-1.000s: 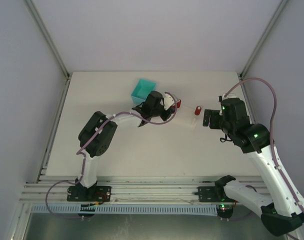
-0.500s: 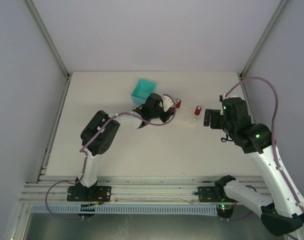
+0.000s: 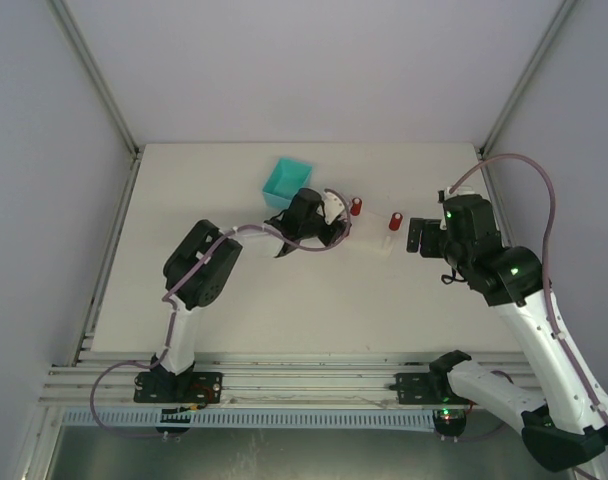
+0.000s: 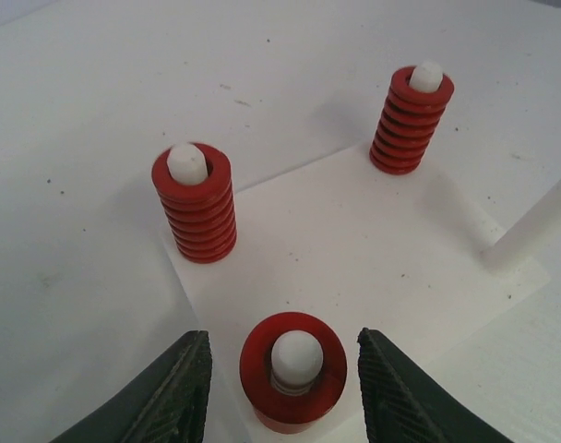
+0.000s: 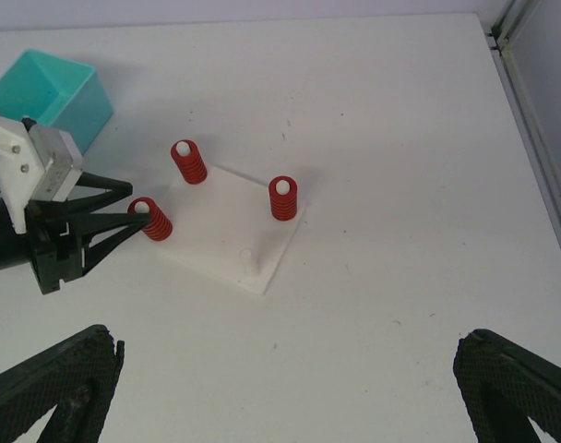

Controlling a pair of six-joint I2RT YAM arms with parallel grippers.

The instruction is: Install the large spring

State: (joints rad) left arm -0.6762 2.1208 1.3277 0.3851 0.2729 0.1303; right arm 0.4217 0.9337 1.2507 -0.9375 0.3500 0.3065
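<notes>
Your left gripper (image 4: 280,334) straddles the large red coil spring (image 4: 294,413) on its white plastic peg (image 4: 296,357), jaws spread clear of it; your right gripper (image 5: 285,388) gapes wide.

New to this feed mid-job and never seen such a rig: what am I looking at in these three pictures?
Two robot arms are bolted to the near edge of a white table. The overhead picture looks down on both; the other two come from a camera on each wrist. On the table stand a teal bin and a white plate with four pegs: three carry red springs, one peg is bare. The left gripper straddles the nearest spring, jaws open with gaps either side. The right gripper hangs open, holding nothing.
</notes>
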